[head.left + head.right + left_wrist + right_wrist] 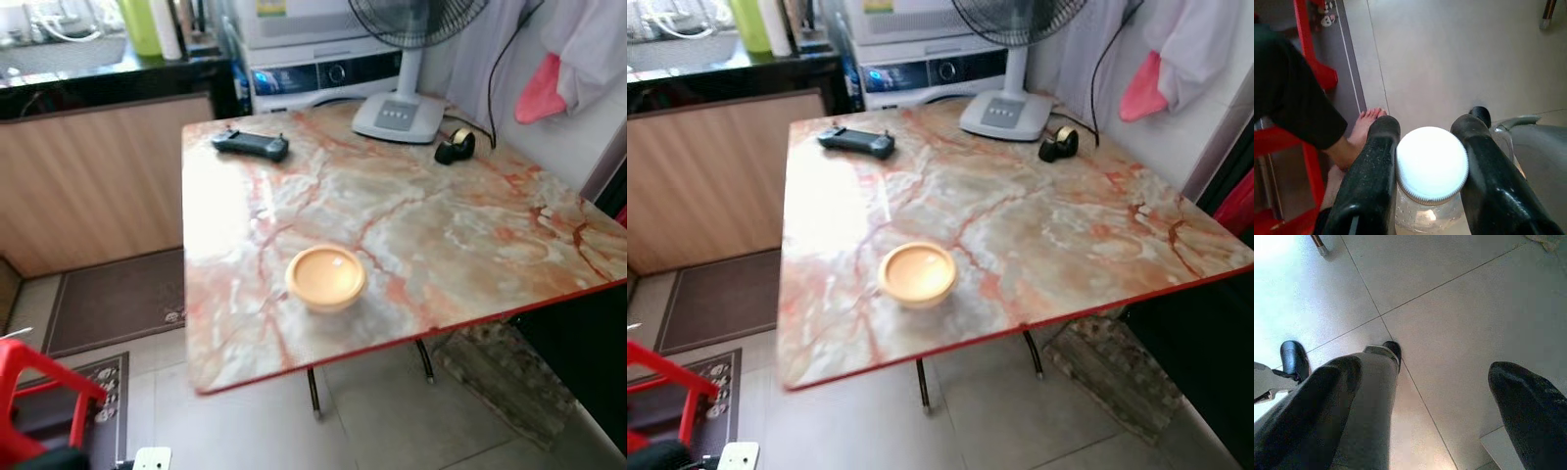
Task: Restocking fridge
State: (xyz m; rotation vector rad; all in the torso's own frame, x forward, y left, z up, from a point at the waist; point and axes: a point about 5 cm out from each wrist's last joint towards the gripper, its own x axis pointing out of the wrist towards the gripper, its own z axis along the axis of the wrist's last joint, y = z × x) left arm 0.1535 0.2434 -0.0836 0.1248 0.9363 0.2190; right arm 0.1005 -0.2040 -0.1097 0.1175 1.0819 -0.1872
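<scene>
Left fingers (pixel 1376 161) clamped on upright jar (pixel 1431 178), right fingers (pixel 1327 391) apart over floor (pixel 1449 308)

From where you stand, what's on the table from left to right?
Remote → bowl → fan base → tape roll.

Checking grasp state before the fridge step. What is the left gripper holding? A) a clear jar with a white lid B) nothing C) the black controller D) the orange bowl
A: in the left wrist view the left gripper has its jaws closed on either side of a clear jar with a white lid, above the tiled floor, while the orange bowl and the black controller sit on the marble table.
</scene>
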